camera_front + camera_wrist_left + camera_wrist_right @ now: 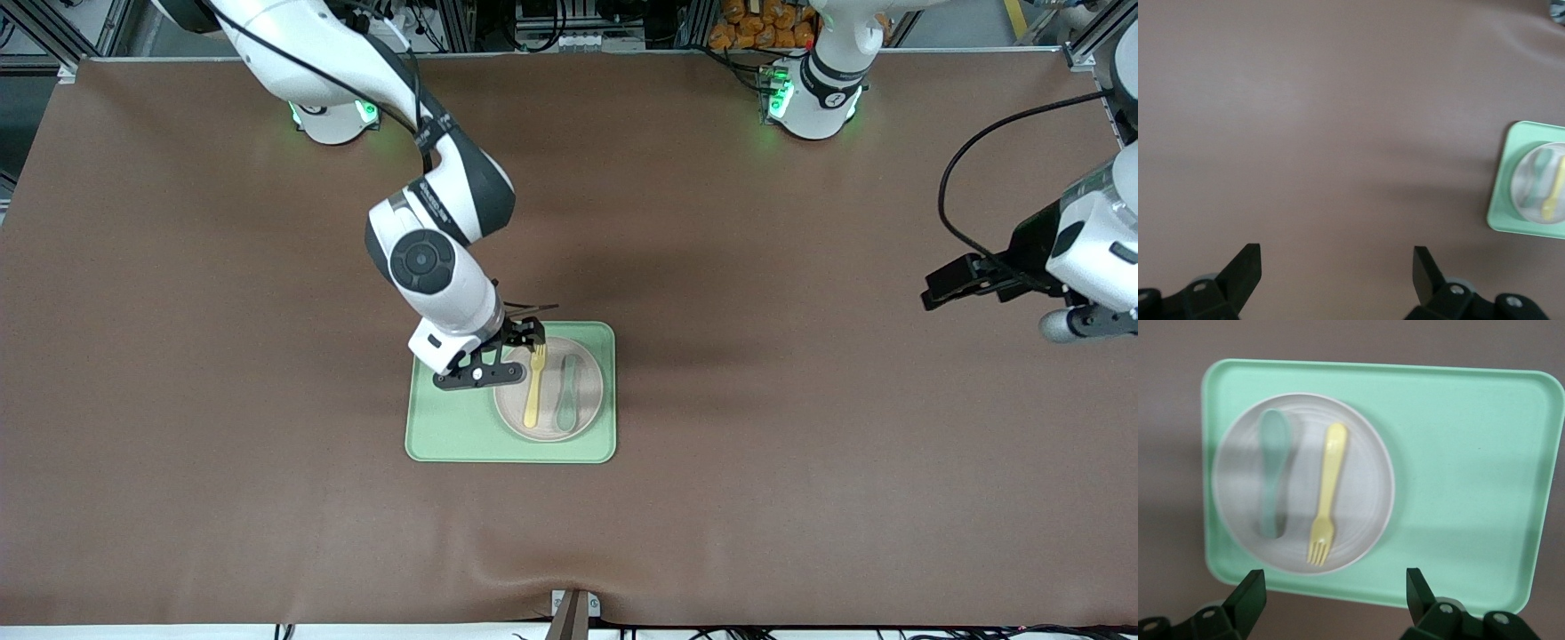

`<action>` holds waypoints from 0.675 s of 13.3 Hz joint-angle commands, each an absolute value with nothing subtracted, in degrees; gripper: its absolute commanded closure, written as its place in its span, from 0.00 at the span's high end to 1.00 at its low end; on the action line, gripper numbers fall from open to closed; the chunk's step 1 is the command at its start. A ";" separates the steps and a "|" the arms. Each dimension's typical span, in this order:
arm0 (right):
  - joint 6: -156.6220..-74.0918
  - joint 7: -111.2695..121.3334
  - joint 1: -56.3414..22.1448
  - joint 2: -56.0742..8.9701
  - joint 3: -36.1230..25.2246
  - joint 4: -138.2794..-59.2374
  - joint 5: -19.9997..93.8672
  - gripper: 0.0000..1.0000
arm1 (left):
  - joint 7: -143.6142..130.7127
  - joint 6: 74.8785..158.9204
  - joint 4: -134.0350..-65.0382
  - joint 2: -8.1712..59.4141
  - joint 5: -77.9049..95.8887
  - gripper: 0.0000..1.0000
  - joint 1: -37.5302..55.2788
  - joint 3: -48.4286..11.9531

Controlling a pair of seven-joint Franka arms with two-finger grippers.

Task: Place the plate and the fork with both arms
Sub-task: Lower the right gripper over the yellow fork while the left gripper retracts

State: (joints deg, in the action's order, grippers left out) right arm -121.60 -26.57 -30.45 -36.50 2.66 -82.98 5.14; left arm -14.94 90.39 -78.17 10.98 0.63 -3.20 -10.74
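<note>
Yellow fork's [1326, 493] tines show unobstructed from right wrist.

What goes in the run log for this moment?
right claw: open over plate | fork, spoon: on plate | left claw: open, moving

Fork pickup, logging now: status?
Right pincer open over fork. Left pincer open, moving. Fork, spoon on plate.

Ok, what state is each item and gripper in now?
Round off-white plate: on the green tray.
Pale yellow plastic fork: flat on the plate.
Grey-green spoon: beside the fork.
Right gripper: open, above the tray.
Left gripper: open, moving over bare table.
</note>
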 commanded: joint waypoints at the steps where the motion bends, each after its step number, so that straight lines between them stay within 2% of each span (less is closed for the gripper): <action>1: -121.46 -27.68 -30.15 -40.06 2.20 -78.15 4.48 0.77 | -14.68 89.13 -79.54 8.79 -1.49 1.00 -4.39 -11.42; 4: -123.65 -29.61 -31.20 -44.81 2.20 -73.31 4.66 0.73 | -14.50 86.58 -79.89 5.82 -1.58 1.00 -4.31 -11.25; 5: -125.92 -29.71 -31.46 -45.69 2.20 -73.13 4.66 0.72 | -14.33 85.70 -79.98 5.37 -1.58 1.00 -4.31 -11.42; 7: -126.91 -29.53 -31.73 -47.19 2.20 -73.13 4.40 0.62 | -14.41 84.64 -80.15 4.66 -1.50 1.00 -4.22 -11.87; 9: -127.70 -29.62 -32.16 -48.42 2.20 -73.30 3.96 0.61 | -14.41 84.99 -81.21 4.31 -1.14 1.00 -4.31 -11.78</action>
State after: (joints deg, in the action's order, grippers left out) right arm -127.60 -28.30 -31.65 -46.15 2.11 -75.89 5.13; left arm -14.93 84.90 -78.94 5.86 -0.32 -3.71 -11.26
